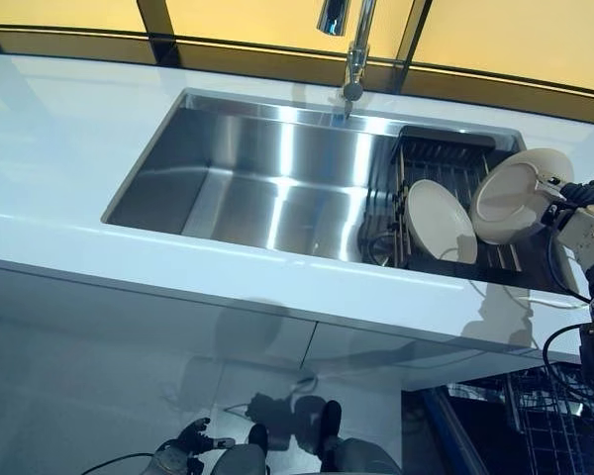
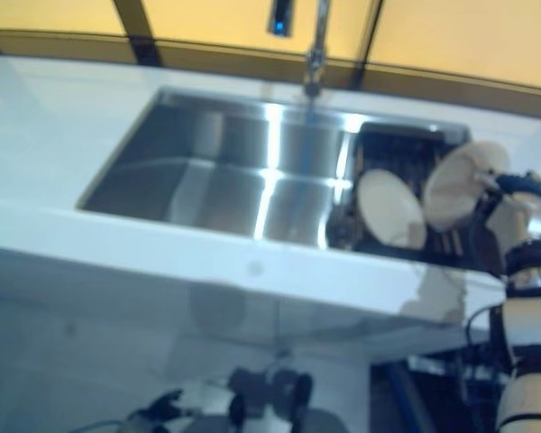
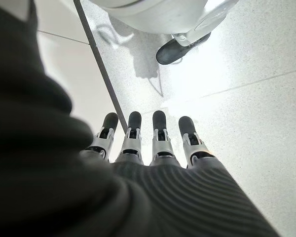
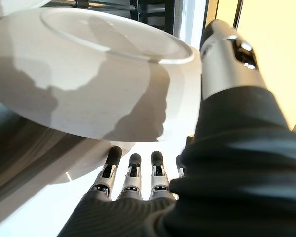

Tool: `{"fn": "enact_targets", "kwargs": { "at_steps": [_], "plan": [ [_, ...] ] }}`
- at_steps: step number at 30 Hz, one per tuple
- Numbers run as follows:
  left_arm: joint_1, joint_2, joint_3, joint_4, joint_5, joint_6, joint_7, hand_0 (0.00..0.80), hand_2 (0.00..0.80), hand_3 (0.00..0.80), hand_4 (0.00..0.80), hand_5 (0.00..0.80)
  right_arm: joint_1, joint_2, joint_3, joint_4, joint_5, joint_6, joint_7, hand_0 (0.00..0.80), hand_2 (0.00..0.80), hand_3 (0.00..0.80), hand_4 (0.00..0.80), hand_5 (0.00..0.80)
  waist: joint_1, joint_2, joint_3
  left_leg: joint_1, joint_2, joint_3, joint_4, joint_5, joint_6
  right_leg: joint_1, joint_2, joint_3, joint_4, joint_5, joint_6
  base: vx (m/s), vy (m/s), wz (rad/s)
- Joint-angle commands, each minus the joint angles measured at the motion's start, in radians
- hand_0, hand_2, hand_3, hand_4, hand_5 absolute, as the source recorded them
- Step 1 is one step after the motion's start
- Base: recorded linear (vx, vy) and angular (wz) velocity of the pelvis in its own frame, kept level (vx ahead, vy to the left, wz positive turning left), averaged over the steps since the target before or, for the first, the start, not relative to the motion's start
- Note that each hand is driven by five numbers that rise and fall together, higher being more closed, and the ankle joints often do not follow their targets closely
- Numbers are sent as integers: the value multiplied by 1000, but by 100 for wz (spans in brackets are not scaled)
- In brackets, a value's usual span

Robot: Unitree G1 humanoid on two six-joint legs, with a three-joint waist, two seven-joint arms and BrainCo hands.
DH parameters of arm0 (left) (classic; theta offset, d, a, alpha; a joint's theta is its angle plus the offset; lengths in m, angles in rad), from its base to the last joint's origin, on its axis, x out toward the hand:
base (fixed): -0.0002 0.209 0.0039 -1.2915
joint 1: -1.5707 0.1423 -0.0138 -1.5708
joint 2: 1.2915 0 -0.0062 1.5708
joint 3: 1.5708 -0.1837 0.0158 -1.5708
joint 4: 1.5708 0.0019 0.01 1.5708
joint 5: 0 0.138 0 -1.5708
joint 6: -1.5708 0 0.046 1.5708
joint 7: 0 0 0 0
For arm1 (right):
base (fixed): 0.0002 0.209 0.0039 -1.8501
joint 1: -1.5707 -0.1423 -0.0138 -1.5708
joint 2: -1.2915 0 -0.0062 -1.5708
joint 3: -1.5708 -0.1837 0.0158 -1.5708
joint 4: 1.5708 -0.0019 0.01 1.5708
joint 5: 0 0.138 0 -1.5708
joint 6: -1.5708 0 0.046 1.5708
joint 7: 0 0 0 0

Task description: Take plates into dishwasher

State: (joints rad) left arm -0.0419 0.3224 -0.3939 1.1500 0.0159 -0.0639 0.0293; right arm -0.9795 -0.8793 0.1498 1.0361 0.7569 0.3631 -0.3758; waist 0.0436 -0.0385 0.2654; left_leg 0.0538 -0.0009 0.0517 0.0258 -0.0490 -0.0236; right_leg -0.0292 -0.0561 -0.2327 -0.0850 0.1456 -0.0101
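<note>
**Right hand is open at one plate leaning in the sink rack; second plate stands in the rack**

Left eye view: Stainless sink [image 1: 228,188] set in a white countertop [image 1: 59,158], faucet [image 1: 354,49] at its far edge. A dark wire dish rack [image 1: 445,163] fills the right end of the basin. One white plate in the rack [image 1: 441,222] stands on edge, leaning. The other plate [image 1: 515,196] is up at the rack's right side, tilted, its underside toward the camera, clear of the standing plate. Right hand [image 1: 574,194] is at the other plate's right rim. Left hand [image 1: 190,440] hangs low, below counter level, away from the sink. The open dishwasher's wire basket [image 1: 544,421] shows at lower right under the counter.

Right eye view: Same layout; the other plate beside and slightly above the standing plate, the two apart.

Left wrist view: Left hand's fingers [image 3: 134,133] extend straight, side by side, holding nothing; pale floor [image 3: 246,108] beyond them.

Right wrist view: Underside of the plate by the hand spans the view. Right hand's fingers [image 4: 133,170] lie under its rim, its thumb [image 4: 227,54] comes over the rim from the other side; the plate is not yet gripped.
</note>
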Motion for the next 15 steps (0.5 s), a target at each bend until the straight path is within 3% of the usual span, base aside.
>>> {"fn": "enact_targets", "kwargs": {
  "at_steps": [1,15],
  "plan": [
    [5,1,-88,7,-18,-2,7,0,0,0,0,0,-65,-19,50,-5,-2,-16,35,0,0,0,0,0,39,-6,4,-88,-10,33,98,-6,-14,39,17,19,121,-172,9,0,0,0],
    [-3,9,-84,2,-18,1,4,0,0,0,0,0,-81,-33,74,-11,7,35,143,0,0,0,0,0,40,-16,8,-93,-5,35,92,0,-13,37,22,21,114,-167,8,0,0,0]
  ]
}}
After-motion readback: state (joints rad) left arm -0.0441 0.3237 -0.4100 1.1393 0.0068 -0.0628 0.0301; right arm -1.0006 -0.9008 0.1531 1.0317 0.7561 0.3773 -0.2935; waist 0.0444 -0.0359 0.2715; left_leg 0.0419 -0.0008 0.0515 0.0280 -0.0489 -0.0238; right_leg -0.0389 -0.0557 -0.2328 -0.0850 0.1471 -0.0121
